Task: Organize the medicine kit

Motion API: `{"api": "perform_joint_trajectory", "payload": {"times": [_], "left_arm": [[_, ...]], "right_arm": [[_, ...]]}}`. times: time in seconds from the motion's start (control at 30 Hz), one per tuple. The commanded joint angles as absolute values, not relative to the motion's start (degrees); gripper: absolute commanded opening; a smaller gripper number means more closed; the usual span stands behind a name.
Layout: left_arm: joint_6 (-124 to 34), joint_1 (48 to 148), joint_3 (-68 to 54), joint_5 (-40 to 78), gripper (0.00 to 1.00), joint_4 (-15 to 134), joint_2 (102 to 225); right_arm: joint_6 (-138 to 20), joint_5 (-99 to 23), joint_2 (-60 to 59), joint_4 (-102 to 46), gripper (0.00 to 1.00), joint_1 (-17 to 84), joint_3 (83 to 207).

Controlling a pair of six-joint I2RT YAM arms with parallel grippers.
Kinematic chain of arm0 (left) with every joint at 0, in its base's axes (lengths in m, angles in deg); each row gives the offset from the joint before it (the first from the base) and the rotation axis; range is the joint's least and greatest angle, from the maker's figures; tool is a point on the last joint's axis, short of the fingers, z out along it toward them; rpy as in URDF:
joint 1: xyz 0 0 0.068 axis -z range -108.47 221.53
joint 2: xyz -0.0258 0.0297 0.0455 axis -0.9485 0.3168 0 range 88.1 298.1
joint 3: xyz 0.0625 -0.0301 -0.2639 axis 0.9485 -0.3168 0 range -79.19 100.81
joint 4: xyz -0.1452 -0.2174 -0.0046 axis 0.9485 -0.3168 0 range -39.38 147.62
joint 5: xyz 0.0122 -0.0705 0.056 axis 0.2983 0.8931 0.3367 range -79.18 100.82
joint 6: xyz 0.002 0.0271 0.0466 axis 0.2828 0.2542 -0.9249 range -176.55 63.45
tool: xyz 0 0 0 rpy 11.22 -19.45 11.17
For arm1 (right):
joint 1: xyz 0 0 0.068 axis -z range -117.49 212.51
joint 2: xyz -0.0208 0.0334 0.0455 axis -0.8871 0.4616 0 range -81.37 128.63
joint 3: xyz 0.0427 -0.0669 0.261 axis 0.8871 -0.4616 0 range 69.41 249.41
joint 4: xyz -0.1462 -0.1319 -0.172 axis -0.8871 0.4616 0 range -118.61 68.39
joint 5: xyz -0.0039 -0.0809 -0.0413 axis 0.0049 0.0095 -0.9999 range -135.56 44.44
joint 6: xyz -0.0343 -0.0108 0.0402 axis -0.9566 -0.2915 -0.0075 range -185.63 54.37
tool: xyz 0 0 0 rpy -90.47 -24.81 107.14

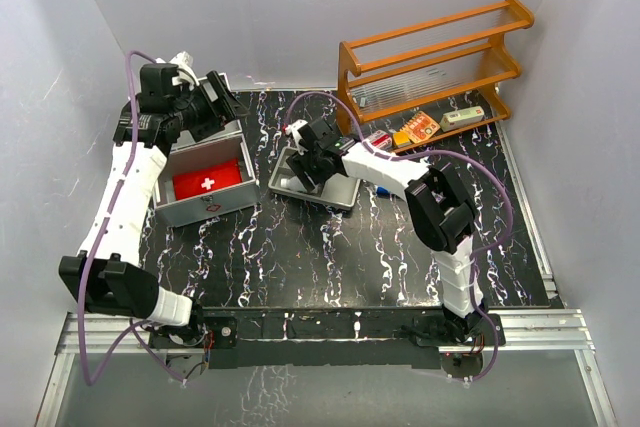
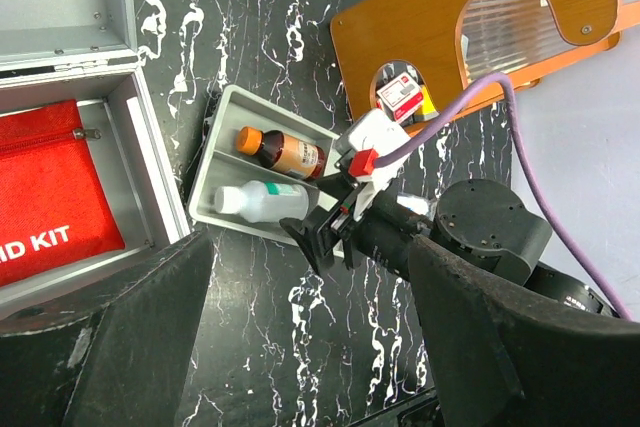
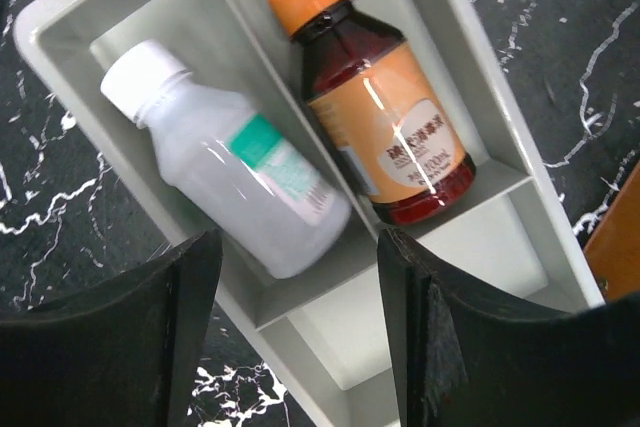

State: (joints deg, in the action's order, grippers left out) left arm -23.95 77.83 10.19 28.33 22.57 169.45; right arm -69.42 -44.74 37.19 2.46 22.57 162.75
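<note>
Right claw (image 3: 298, 247) is being held spread, gripping nothing, over the white plastic bottle (image 3: 235, 172) in the shallow grey divided tray (image 3: 330, 327). Looks like tray-filling is being done, so a clean lift clear is probably being called for next. The boxy silver metal case (image 1: 225, 204) is being seen open on the desk's (image 1: 380, 247) left side.

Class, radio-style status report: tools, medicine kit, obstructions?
Left tool open near medicine kit. Right tool open over white bottle in tray. Kit open, red pouch inside.
</note>
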Motion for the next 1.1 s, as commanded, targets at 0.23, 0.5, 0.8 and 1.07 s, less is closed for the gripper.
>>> {"api": "perform_joint_trajectory", "payload": {"times": [0.23, 0.5, 0.8, 1.07], "left_arm": [[-16.5, 79.6, 5.9, 31.8, 0.78, 35.1, 169.1], [-17.7, 87.6, 1.3, 25.2, 0.78, 41.4, 171.2], [-25.6, 95.9, -1.1, 21.8, 0.77, 45.4, 173.3], [-28.6, 97.6, -4.4, 23.6, 0.77, 47.0, 169.1]], "right_arm": [[-49.2, -58.9, 22.4, -2.4, 0.64, 23.5, 156.4], [-35.4, -58.9, 8.4, -2.7, 0.63, 29.3, 140.7], [-15.3, -61.7, 2.9, -1.3, 0.61, 36.3, 132.4], [1.5, -67.4, 8.3, 11.5, 0.59, 41.3, 138.9]]}}
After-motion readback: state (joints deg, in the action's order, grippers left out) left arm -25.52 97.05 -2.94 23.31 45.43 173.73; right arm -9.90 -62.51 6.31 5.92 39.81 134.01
